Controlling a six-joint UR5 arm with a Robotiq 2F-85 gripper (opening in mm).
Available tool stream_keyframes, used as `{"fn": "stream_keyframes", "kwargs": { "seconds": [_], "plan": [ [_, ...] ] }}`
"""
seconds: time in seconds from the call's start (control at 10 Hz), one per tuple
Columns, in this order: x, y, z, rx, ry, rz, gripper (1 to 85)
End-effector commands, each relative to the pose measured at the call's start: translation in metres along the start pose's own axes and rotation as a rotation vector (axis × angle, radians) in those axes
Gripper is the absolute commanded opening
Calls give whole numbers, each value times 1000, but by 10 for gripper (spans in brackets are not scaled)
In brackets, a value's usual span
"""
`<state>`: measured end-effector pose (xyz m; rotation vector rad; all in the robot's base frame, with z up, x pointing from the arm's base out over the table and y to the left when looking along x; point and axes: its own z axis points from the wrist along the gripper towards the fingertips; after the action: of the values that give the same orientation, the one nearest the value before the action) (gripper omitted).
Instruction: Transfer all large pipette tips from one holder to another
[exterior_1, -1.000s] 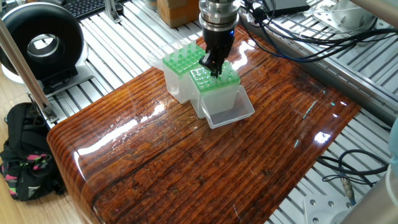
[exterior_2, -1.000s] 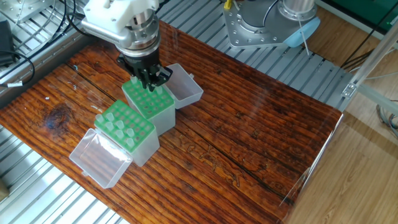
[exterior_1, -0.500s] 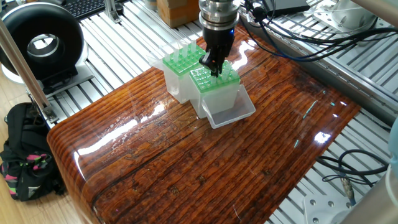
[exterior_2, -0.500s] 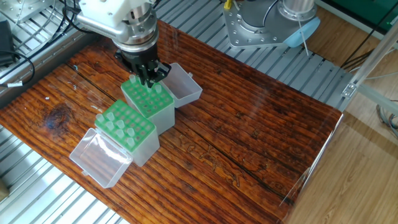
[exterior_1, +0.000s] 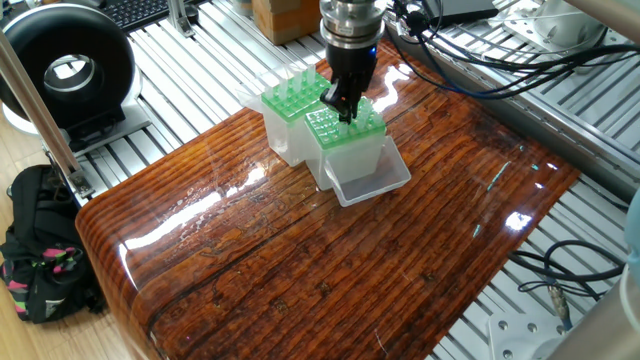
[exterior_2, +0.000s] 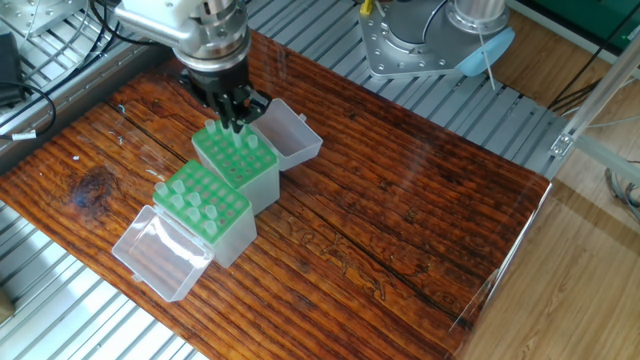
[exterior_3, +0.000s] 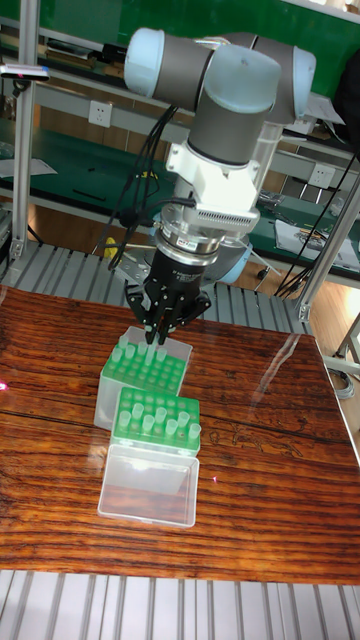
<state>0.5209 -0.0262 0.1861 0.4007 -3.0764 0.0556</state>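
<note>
The hand (exterior_3: 157, 331) hung straight down over the far holder (exterior_3: 146, 373), its fingertips at the back edge of that rack's green top, toward twelve o'clock in the tall fixed view. The fingers stood close together, nearly shut; whether they pinched a tip could not be made out from any view, since the fingertips hid what lay between them. The large pipette tips (exterior_3: 160, 413) stood upright in the near holder (exterior_3: 157, 420), their long axes vertical and so in line with the hand's own axis, which favoured a straight vertical move. That near holder sat just beside the far one, at six o'clock from the hand, with its clear lid (exterior_3: 148, 491) folded open toward the desk (exterior_3: 270, 470) edge. In the other fixed view the hand (exterior_2: 232, 122) hovered at the rim of one rack (exterior_2: 236, 165), with the tip-bearing rack (exterior_2: 204, 204) at about seven o'clock.
</note>
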Motion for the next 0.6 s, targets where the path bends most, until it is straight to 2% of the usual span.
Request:
{"fn": "stream_keyframes", "kwargs": {
  "seconds": [0.0, 0.5],
  "plan": [
    [-2, 1, -14, -8, -15, -5, 120],
    [2, 2, -36, -22, -17, -7, 120]
  ]
}}
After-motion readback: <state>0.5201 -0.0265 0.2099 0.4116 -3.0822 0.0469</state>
